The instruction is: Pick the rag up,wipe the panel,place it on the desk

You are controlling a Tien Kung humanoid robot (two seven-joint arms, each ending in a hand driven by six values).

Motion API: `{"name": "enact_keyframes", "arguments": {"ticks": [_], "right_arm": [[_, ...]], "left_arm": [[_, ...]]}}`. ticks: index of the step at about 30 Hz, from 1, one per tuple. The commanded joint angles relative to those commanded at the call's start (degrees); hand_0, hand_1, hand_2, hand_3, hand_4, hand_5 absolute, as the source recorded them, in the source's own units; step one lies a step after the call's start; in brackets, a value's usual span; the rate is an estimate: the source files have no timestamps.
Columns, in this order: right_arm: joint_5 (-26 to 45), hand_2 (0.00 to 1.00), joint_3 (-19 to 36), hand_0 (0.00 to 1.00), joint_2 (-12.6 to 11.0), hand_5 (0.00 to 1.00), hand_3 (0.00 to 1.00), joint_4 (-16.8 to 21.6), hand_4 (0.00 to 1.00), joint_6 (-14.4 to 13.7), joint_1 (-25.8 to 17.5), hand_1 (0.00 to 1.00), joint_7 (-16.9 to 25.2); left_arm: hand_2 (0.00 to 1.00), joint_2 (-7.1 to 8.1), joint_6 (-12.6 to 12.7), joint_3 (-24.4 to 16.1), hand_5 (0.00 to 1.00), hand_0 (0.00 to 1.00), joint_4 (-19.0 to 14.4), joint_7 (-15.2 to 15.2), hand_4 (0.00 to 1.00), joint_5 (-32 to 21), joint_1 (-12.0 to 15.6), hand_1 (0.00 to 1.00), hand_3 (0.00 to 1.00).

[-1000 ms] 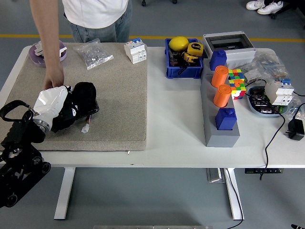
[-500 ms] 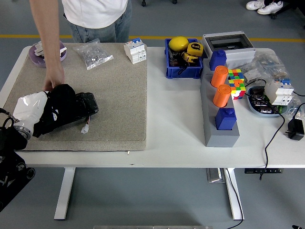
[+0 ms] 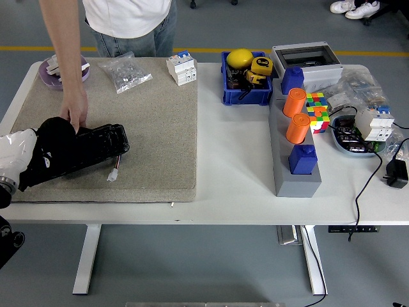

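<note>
Head view: the only view; the table's near edge runs along the bottom.
Left hand (image 3: 45, 153): white, low over the tan mat (image 3: 153, 141) at its left end; whether the dark mass under it is fingers or the rag cannot be told, nor whether the fingers are curled or spread.
Left forearm (image 3: 14, 153): black, cut off by the left edge.
Panel (image 3: 99, 142): black, flat on the mat, touching the left hand; its left part is hidden.
Person's hand (image 3: 77, 109): fingertips touching the panel's upper edge; the person is cut off at the top.
Right arm: out of view.
</note>
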Motion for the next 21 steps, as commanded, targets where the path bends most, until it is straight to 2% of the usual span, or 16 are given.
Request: {"name": "enact_keyframes", "arguments": {"ticks": [14,21], "right_arm": [[-0.08,0.707,0.44,0.735,-0.01,0.603,0.704,0.0,0.998,0.04,-0.06,0.457,-0.01],[-0.16,0.707,0.55,0.734,0.01,0.604,0.704,-0.01,0.998,0.02,-0.03,0.457,-0.01]], "left_arm": [[0.567,2.14,0.59,-3.61,0.002,0.201,-0.59,0.07,0.034,0.81,3.08,0.133,0.471],[0.564,2.19,1.62,-3.49,0.002,0.201,-1.5,-0.38,0.035,0.66,3.81,0.132,0.47]]}}
